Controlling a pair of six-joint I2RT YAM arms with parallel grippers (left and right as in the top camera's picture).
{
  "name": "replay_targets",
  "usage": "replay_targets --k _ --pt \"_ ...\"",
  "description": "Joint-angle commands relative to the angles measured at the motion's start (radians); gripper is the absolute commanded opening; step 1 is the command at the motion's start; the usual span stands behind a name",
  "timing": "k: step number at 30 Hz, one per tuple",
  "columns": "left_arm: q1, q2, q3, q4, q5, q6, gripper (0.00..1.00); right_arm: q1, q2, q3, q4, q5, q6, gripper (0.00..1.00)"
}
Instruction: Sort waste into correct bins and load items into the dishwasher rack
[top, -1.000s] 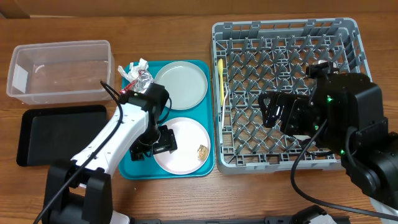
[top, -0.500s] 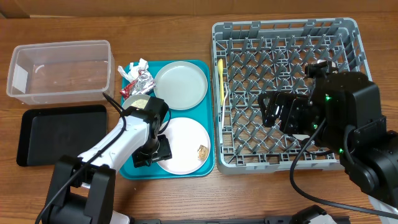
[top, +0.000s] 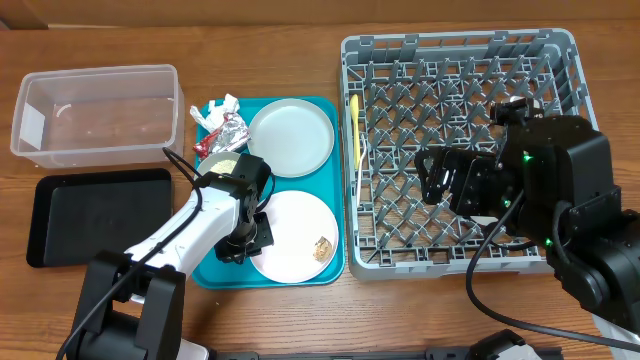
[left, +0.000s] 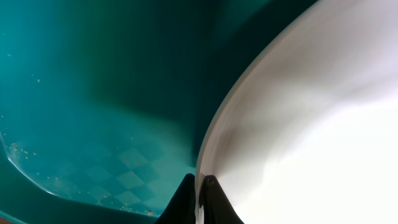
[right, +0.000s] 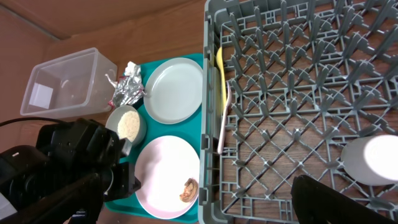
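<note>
– Two left fingers (left: 219, 210) pinch the rim of the pinkish-white plate (left: 298, 124), one on each side of its edge; the plate lies on the teal tray (left: 93, 93).
– And the right fingers (right: 336, 202)?
– Above the dishwasher rack (top: 460, 40), wide open. The white cup (right: 370, 160) sits inside the rack, the yellow utensil (right: 219, 65) along its wall nearest the tray.

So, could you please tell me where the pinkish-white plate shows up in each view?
Overhead: pinkish-white plate, lower half of the teal tray.
Left wrist: plate fills the right side, tray left.
Right wrist: plate lower left, beside the dishwasher rack.
Shared landmark: the teal tray.
</note>
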Motion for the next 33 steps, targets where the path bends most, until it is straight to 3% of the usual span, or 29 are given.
replay_targets --k 1,8,21,33 --pt "0.006 0.01 0.005 -0.037 -0.022 0.014 0.04 -0.003 -0.002 0.008 0.005 0.008 0.004 1.0" --pt "0.036 -0.069 0.1 -0.177 -0.015 0.023 0.04 -0.003 -0.002 0.008 0.005 0.008 0.003 1.0" --pt "0.167 -0.391 0.136 -0.235 0.109 0.143 0.04 -0.003 -0.002 0.008 0.005 0.01 0.003 1.0" --pt "0.654 -0.579 0.137 -0.323 0.09 0.149 0.04 -0.003 -0.002 0.008 0.003 0.012 0.004 1.0"
